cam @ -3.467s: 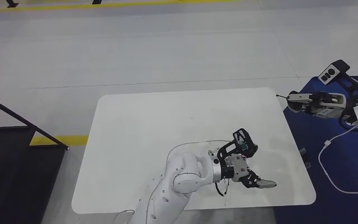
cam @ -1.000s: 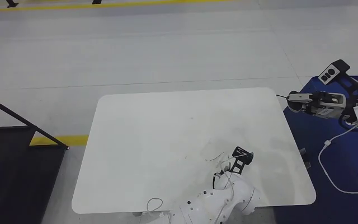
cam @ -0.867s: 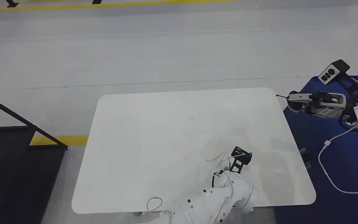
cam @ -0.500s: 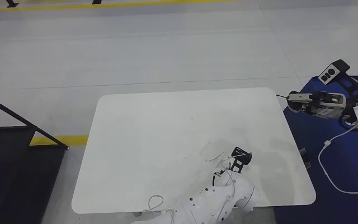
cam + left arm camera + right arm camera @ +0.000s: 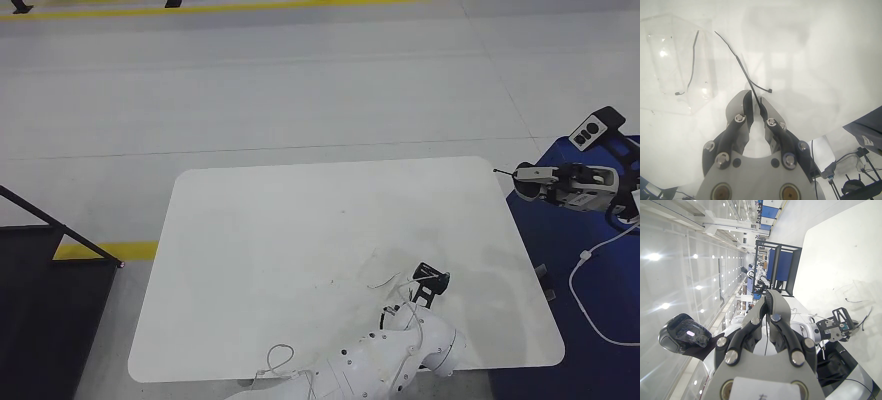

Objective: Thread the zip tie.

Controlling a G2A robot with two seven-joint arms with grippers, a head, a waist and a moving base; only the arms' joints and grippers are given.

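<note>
Zip tie (image 5: pixel 743 69), black and thin, is between the closing fingers of the left gripper (image 5: pixel 755 99) just above the white table (image 5: pixel 250 250). Its tail runs out beyond the fingertips, and a head (image 5: pixel 769 91) curls out just beside them; whether this is one bent tie or two cannot be told. A second tie (image 5: pixel 692 64) lies in a clear plastic box (image 5: pixel 677 62) nearby. The right gripper (image 5: pixel 768 294) is closed, raised and pointing sideways over the table.

The tie seems to be nearly gripped, with threading not yet begun. Next, the right gripper would likely need to come in and steady one end so the tail meets the head's slot.

Since 3.5 s ago the left arm has swung from the table's near right part toward the box; over the last second it has hardly shifted.
</note>
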